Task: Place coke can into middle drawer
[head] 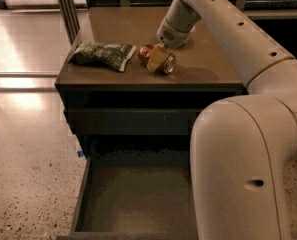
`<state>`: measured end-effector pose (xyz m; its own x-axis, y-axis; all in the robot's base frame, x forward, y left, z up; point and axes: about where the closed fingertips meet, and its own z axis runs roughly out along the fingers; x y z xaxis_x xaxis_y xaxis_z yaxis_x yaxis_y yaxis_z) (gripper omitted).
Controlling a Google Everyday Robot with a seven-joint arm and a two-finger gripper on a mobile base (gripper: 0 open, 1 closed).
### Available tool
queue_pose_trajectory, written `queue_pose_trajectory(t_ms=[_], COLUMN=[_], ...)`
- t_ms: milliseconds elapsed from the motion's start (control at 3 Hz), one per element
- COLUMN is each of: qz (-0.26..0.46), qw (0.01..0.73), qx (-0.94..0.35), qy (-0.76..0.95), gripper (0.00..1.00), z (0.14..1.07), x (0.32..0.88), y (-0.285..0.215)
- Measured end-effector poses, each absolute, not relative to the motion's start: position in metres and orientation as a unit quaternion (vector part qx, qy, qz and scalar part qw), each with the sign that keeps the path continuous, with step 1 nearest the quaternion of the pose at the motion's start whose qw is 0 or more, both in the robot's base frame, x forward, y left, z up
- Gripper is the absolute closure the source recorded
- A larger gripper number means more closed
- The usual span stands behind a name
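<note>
The coke can [147,53] lies on its side on the cabinet top, red body to the left and silver end to the right. My gripper [156,59] reaches down from the arm above and sits across the can's middle, covering part of it. The middle drawer [133,201] is pulled open below the cabinet front, with dark walls and a dull olive floor, and nothing shows inside it. My arm's large white body hides the drawer's right part.
A green crinkly snack bag [100,54] lies on the cabinet top [208,69] just left of the can. A closed dark drawer front [128,121] sits above the open drawer. Speckled floor [28,174] lies to the left.
</note>
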<state>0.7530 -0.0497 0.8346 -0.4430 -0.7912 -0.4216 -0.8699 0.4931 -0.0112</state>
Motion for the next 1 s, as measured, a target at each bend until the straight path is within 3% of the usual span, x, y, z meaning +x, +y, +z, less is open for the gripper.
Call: queue_pose_trajectory(t_ms=[667,1000], qz=[0.104,0.121], qw=[0.189,0.188], qx=[-0.493,-0.512], qy=[0.843,0.829], gripper=[0.96,1.00], z=[0.8346,0.8424], x=[0.7529,0.7458], y=[-0.0496,-0.0416])
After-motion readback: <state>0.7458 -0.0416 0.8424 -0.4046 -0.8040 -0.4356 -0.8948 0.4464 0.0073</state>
